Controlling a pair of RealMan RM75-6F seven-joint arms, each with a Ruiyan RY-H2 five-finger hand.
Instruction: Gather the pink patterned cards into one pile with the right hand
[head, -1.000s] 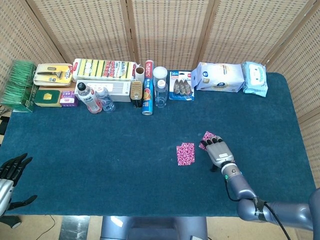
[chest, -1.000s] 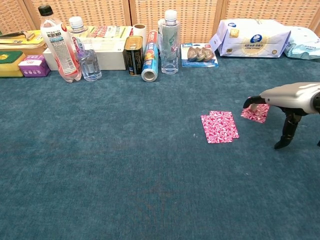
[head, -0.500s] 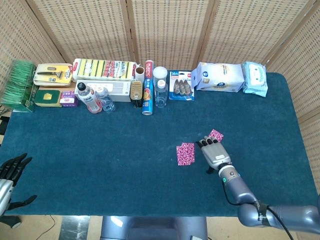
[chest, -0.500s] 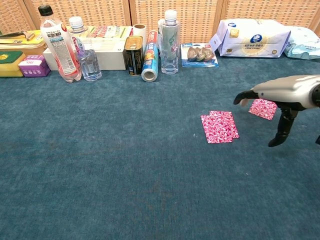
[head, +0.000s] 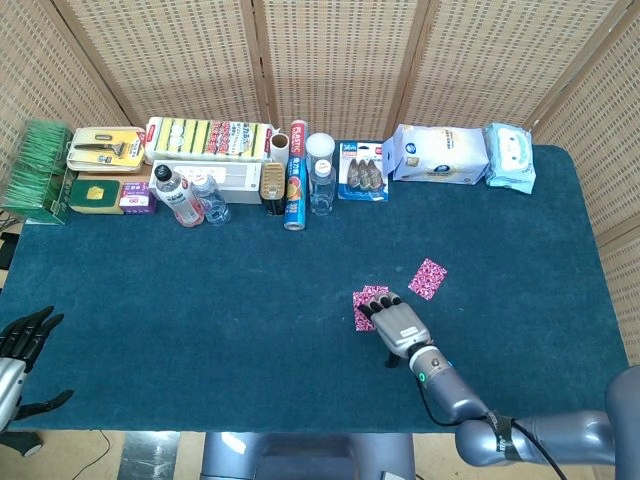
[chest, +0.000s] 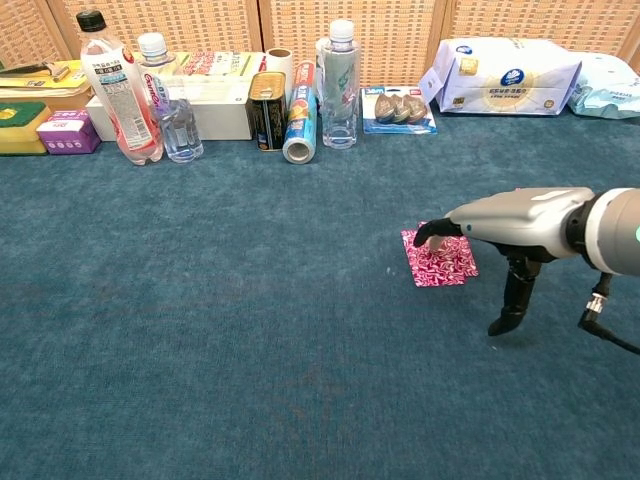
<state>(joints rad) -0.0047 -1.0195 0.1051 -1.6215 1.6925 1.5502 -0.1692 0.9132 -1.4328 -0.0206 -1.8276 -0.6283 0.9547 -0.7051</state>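
Observation:
A small pile of pink patterned cards (head: 368, 300) (chest: 442, 262) lies on the blue cloth right of centre. One more pink card (head: 428, 279) lies alone to the right and a bit further back; in the chest view my arm hides it. My right hand (head: 399, 323) (chest: 500, 217) stretches flat over the pile, its fingertips (chest: 430, 236) on the pile's left part and its thumb hanging toward the cloth. It holds nothing. My left hand (head: 24, 339) hangs off the table's near left corner, fingers apart and holding nothing.
Along the back edge stand bottles (chest: 118, 88) (chest: 338, 72), a can (chest: 267, 110), a foil roll (chest: 299, 125), a sponge pack (head: 210, 138), a blister pack (chest: 400, 108) and wipes packs (head: 440, 155) (head: 510, 157). Green boxes (head: 38, 170) sit at the far left.
My right hand has moved left from the lone card to the pile. That card slid slightly back and right, then stayed where the hand left it. The left hand is still.

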